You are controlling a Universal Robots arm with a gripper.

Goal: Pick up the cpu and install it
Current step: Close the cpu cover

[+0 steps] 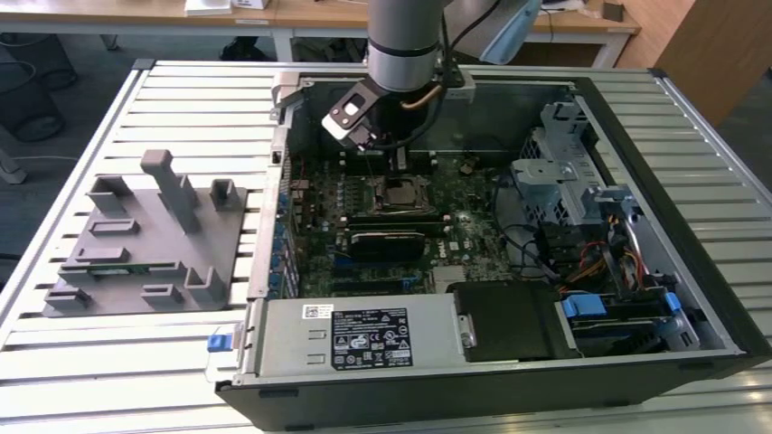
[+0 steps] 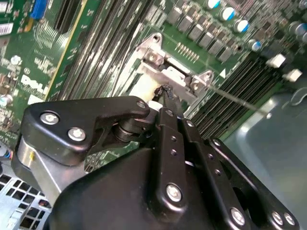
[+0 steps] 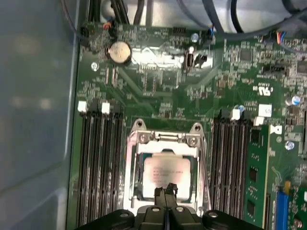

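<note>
Jaws together over the cpu (image 3: 165,170) in its socket (image 3: 165,138) — memory slots (image 3: 96,167) flank both sides.

A black-and-white label (image 1: 371,336) sits on the power supply (image 1: 284,351), its print too small to read. A white logo (image 2: 32,85) marks the motherboard (image 2: 21,50), and the cpu (image 3: 166,172) bears faint, unreadable lines.

Grey tray (image 1: 151,240), open case (image 1: 483,389) — 1 likely coin cell (image 3: 119,51).
</note>
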